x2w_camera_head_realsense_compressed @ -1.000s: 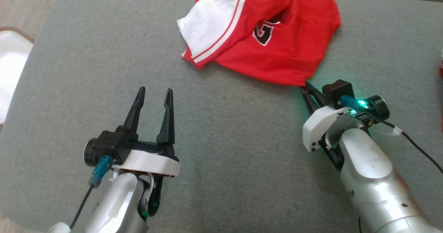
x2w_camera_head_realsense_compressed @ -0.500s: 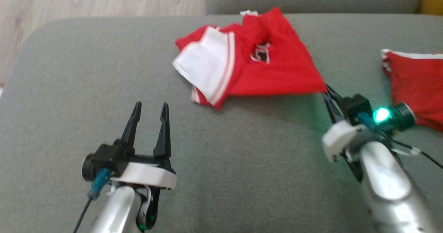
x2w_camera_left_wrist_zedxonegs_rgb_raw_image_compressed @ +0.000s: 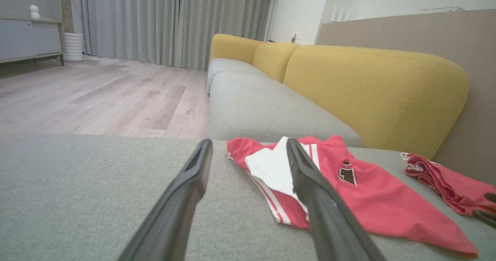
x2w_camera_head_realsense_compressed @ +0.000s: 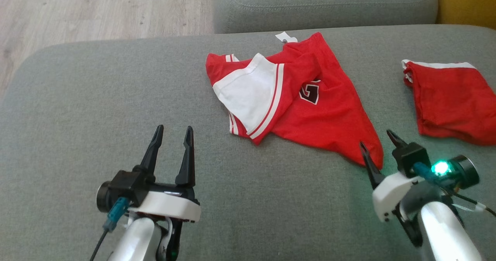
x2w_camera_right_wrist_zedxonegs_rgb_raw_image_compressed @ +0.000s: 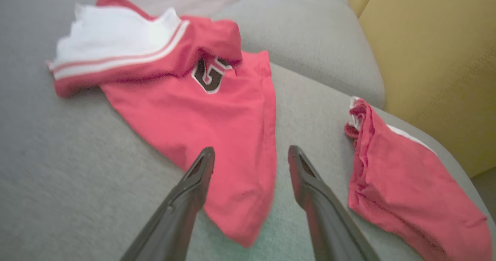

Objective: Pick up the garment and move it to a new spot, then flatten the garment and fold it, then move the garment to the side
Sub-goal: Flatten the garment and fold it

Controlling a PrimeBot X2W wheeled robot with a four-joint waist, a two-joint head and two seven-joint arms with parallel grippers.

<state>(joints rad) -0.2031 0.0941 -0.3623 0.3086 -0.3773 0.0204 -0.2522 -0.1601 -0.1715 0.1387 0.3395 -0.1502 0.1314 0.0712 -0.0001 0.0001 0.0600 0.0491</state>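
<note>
The red jersey garment with a white panel and a dark letter "G" patch (x2w_camera_head_realsense_compressed: 329, 117) (x2w_camera_left_wrist_zedxonegs_rgb_raw_image_compressed: 372, 203) (x2w_camera_right_wrist_zedxonegs_rgb_raw_image_compressed: 217, 125) lies on the grey fabric sofa seat (x2w_camera_head_realsense_compressed: 116, 98), towards its far middle. Its white panel is folded over on the left and its near right corner tapers to a point.

That corner is where things differ. 0.5 s ago the right pincer (x2w_camera_head_realsense_compressed: 375, 138) (x2w_camera_right_wrist_zedxonegs_rgb_raw_image_compressed: 251, 149) had its 2 fingers pressed together on the corner, with the cloth drawn taut towards it. Now the fingers stand spread and pinch nothing. The corner lies slack on the seat between them, as the right wrist view shows. Whether either finger touches the cloth cannot be told. The "G" patch was half buried in a fold 0.5 s ago and is still partly covered now. A green light (x2w_camera_head_realsense_compressed: 440, 168) glows on the right wrist, as before.

The left pincer (x2w_camera_head_realsense_compressed: 174, 129) (x2w_camera_left_wrist_zedxonegs_rgb_raw_image_compressed: 248, 142) is as it was. Its fingers are spread and empty, it is over bare seat at the near left, and it is well apart from the garment.

The head camera has shifted since the earlier frames. A second red garment with a white edge (x2w_camera_head_realsense_compressed: 449, 102) (x2w_camera_left_wrist_zedxonegs_rgb_raw_image_compressed: 445, 179) (x2w_camera_right_wrist_zedxonegs_rgb_raw_image_compressed: 403, 175), folded on the seat to the right and apart from the first, now shows more fully. So do the pale wood floor (x2w_camera_head_realsense_compressed: 97, 9) and the yellow sofa back (x2w_camera_head_realsense_compressed: 465, 1) (x2w_camera_left_wrist_zedxonegs_rgb_raw_image_compressed: 368, 82).
</note>
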